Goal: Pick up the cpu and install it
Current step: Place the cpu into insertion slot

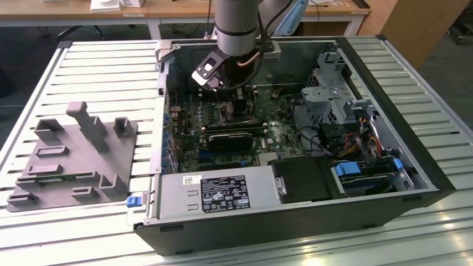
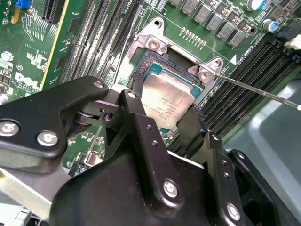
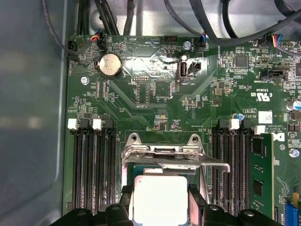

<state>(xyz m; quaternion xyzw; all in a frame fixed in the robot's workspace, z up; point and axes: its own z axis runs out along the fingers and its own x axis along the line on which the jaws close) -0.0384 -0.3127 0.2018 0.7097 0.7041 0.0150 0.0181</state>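
The tool is clamped on the cpu. In both wrist views its two black, matte fingers press against opposite edges of the chip. The cpu is a flat square with a brushed silver top and a thin green rim. It sits in the opening of the socket, which is a dark square bordered by a shiny steel frame with round screw heads at its corners. I cannot tell whether the chip is fully seated or held just above the contacts. A thin, straight steel lever runs out from one corner of the frame.

Long black ribbed memory slots lie on either side of the socket. Beyond it on the glossy green motherboard is a round silver coin cell.

In the exterior view the arm comes straight down from the far side, and the tool is low over the motherboard inside the computer case. The case is a black open box lying on its side. At its near edge is a grey sheet-metal power supply with a dark label. To the exterior view's left of the case stands a grey plastic block with upright posts. Both rest on the worktop, which is made of pale ridged metal slats.
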